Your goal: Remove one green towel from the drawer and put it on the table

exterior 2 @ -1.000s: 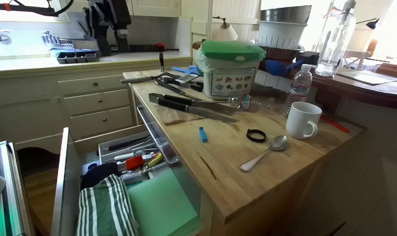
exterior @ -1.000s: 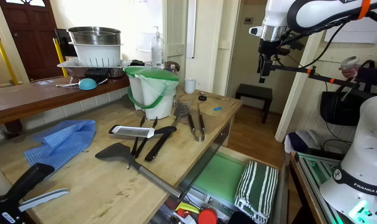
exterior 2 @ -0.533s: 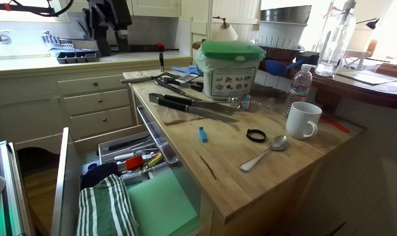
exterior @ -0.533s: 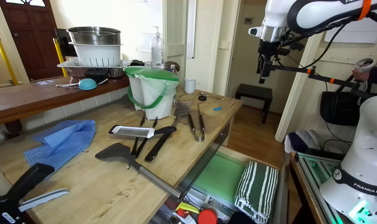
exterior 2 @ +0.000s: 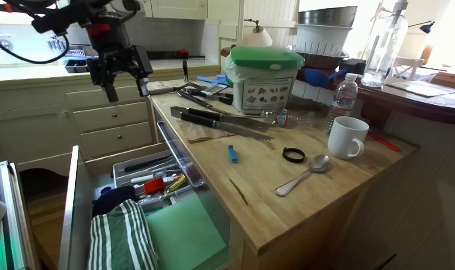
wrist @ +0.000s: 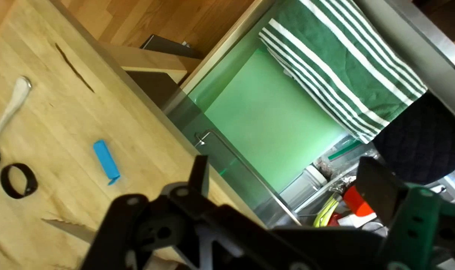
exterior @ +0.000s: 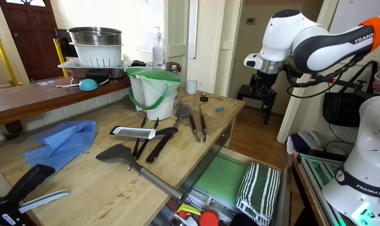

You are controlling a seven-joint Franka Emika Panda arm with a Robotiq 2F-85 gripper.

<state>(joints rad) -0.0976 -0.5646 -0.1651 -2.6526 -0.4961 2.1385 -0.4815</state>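
Wrist view faces down into drawer point(wrist: 415, 48); exterior views share table point(exterior 2: 259, 157).

Glossy white rounded arm point(exterior: 299, 28), trimmed in black and wrapped with an orange band point(exterior: 377, 33), black cables point(exterior: 315, 84) kinda strung underneath. White FRANKA lettering point(exterior: 367, 189) is printed on the black base collar point(exterior: 349, 182), and the black two-finger gripper point(exterior 2: 127, 92) is dotted with round grey screws point(wrist: 182, 192).

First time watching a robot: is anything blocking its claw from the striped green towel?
Nothing visible stands between the open gripper and the green towel; the wrist view shows the towel's top uncovered in the open drawer.
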